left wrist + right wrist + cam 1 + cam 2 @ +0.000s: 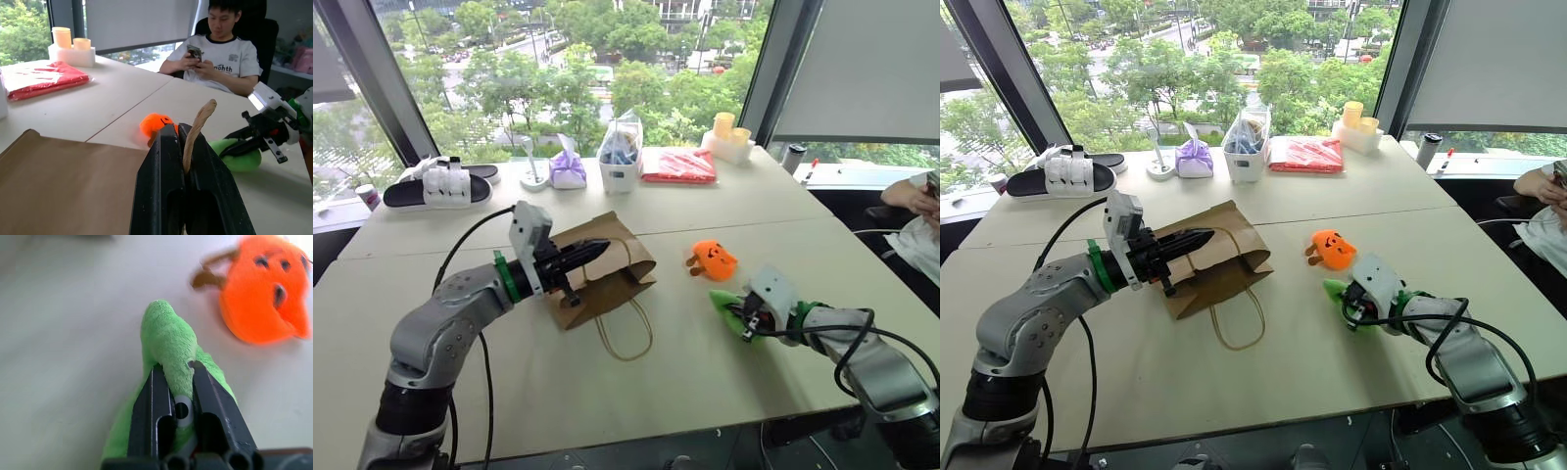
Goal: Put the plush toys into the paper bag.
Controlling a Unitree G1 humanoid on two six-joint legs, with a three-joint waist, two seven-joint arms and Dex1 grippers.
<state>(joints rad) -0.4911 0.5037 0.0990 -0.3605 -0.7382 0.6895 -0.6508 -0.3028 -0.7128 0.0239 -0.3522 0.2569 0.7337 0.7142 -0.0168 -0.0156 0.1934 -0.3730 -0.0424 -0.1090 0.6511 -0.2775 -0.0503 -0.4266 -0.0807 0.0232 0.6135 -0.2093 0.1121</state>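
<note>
Pinching fuzzy pile, the right gripper [177, 374] clamps the green plush toy [168, 340] on the table beside the orange one [264, 293]. The left gripper [183, 134], closed, nips the crinkled kraft paper bag [607, 269]; lettering on the person's shirt [222, 56] perhaps reads "north".

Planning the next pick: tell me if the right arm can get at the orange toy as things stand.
Probably not yet: the right pincer is shut on the green toy. The orange toy lies close beside it on the table, unobstructed.

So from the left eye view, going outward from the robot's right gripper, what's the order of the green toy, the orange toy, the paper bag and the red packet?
1. Green toy: pinched in the right gripper.
2. Orange toy: just beyond it.
3. Paper bag: across the table's middle.
4. Red packet: far edge, by the window.
</note>
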